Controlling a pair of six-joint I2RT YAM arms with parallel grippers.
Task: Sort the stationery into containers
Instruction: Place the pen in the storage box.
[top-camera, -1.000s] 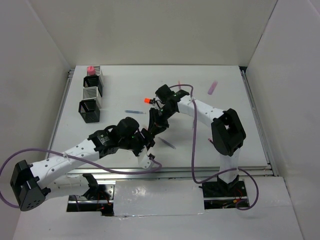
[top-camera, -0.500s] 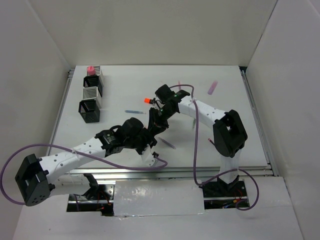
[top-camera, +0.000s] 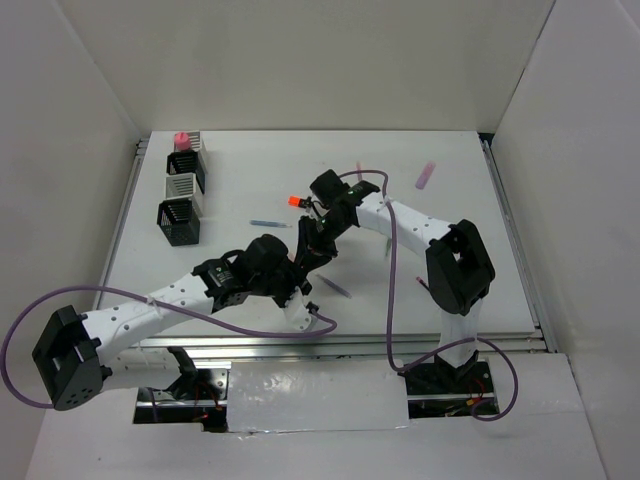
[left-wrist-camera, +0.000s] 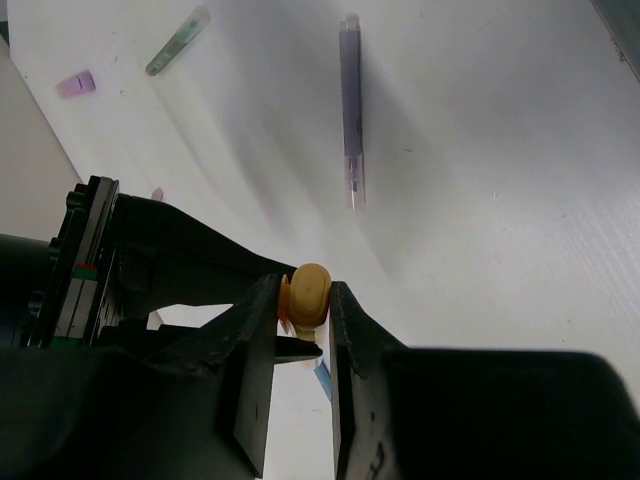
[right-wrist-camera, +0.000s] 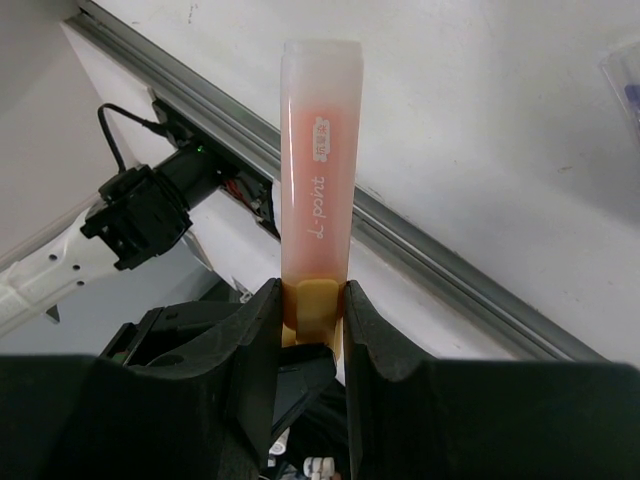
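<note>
The yellow-orange highlighter (right-wrist-camera: 320, 150) is held by both grippers at its yellow end. My right gripper (right-wrist-camera: 312, 300) is shut on its yellow body, with the clear orange cap pointing away. My left gripper (left-wrist-camera: 303, 300) is shut on its rounded yellow end (left-wrist-camera: 308, 290). In the top view the two grippers meet tip to tip above mid-table, left (top-camera: 297, 268) and right (top-camera: 310, 247), and they hide the highlighter. The mesh containers (top-camera: 180, 190) stand at the far left. A pink marker (top-camera: 181, 140) stands in the rearmost one.
Loose on the table: an orange-capped black marker (top-camera: 294, 201), a thin blue pen (top-camera: 268, 223), a purple pen (top-camera: 336, 288) (left-wrist-camera: 350, 100) and a pink-purple marker (top-camera: 425, 176). The left wrist view also shows a green-capped pen (left-wrist-camera: 178, 27). The front rail (right-wrist-camera: 450, 280) lies below the highlighter.
My left arm has reached forward and its gripper has come up to the right gripper's tip. The right arm has hardly moved.
</note>
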